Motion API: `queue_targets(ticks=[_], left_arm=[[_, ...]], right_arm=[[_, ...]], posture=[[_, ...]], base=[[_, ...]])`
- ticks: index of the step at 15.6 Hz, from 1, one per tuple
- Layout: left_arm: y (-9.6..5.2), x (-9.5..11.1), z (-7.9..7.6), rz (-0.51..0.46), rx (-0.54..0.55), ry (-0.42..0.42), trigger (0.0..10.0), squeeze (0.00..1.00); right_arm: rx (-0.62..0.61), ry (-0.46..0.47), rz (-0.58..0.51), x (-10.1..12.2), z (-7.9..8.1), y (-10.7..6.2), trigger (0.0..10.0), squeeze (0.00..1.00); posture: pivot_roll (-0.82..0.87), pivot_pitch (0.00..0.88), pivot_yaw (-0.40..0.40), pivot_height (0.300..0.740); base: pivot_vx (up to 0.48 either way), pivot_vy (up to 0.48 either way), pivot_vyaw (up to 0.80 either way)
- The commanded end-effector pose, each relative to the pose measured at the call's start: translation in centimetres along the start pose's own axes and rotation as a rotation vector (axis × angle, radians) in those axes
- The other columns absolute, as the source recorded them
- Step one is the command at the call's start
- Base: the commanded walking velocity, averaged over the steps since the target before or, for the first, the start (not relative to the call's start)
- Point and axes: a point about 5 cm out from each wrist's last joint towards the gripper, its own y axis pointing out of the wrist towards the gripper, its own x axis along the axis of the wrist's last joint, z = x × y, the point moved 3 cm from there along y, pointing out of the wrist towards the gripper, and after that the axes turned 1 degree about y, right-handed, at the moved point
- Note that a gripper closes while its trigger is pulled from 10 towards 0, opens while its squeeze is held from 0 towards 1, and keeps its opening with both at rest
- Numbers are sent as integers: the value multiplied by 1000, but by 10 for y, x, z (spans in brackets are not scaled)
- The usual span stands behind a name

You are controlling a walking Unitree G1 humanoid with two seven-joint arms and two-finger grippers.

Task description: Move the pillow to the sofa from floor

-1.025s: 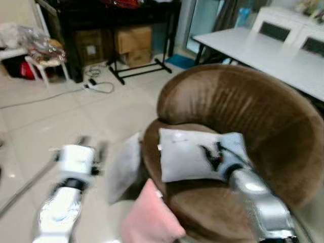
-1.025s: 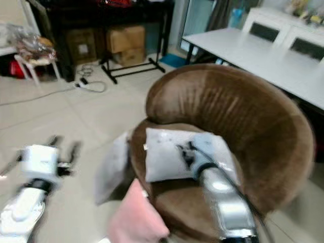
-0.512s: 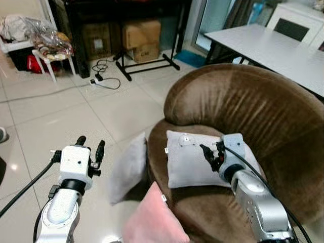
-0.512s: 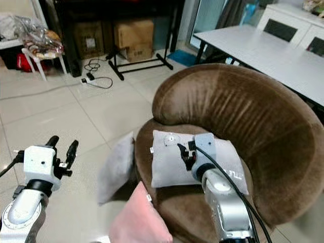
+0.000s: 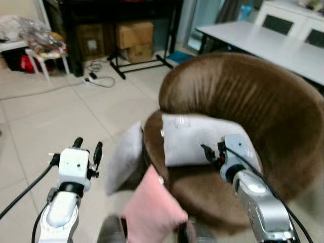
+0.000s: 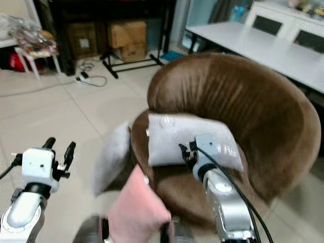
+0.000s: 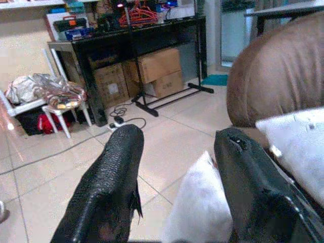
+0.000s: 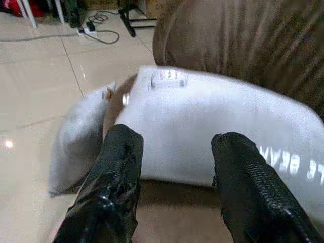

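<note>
A light grey pillow [image 5: 197, 137] lies on the seat of the round brown sofa chair [image 5: 253, 101], leaning on its backrest. My right gripper [image 5: 208, 153] hovers open just in front of that pillow, with nothing between its fingers [image 8: 119, 172]. A second grey pillow [image 5: 125, 156] stands on the floor, propped against the sofa's left side. A pink pillow [image 5: 152, 210] sits below it, near my body. My left gripper [image 5: 86, 148] is open over the tiled floor, left of the grey floor pillow [image 7: 202, 207].
A white table [image 5: 263, 43] stands behind the sofa on the right. Cardboard boxes [image 5: 134, 38] sit under a black rack [image 5: 126, 10] at the back, with a cable and power strip [image 5: 98, 78] on the tiles. A white stool with bags [image 5: 43, 48] is far left.
The view has shifted and tilted down a little. My right gripper has drawn slightly back from the pillow on the seat. The left gripper has moved a little lower.
</note>
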Motion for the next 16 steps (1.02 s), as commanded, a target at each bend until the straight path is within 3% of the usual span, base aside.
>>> queue_targets(ticks=[1, 3, 8, 11, 14, 16], left_arm=[[0, 1, -2, -5, -2, 4, 10000, 0], [0, 1, -1, -6, 5, 7, 10000, 0], [-1, 2, -4, -15, -5, -21, 10000, 0], [-3, 2, -5, -16, -9, -36, 10000, 0], [-4, 2, -5, -13, -10, -40, 10000, 0], [-4, 2, -6, -14, -10, -39, 10000, 0]], right_arm=[[-9, -8, 6, -1, -4, 0, 10000, 0], [-4, -13, 2, 0, -3, 0, 10000, 0], [3, -25, 3, 0, -3, 0, 10000, 0], [35, -90, 4, 2, -1, 2, 10000, 0], [43, -103, 12, 2, 0, 3, 10000, 0], [28, -98, 24, 0, -1, 4, 10000, 0]], posture=[[1, 0, -107, 590], [1, 0, -109, 570], [-2, 0, -116, 570], [-1, 0, -123, 570], [0, 0, -127, 570], [0, 0, -127, 570]], base=[[0, 0, 0], [0, 0, 0], [0, 0, 0], [284, 0, 0], [333, 0, 771], [334, 0, 0]])
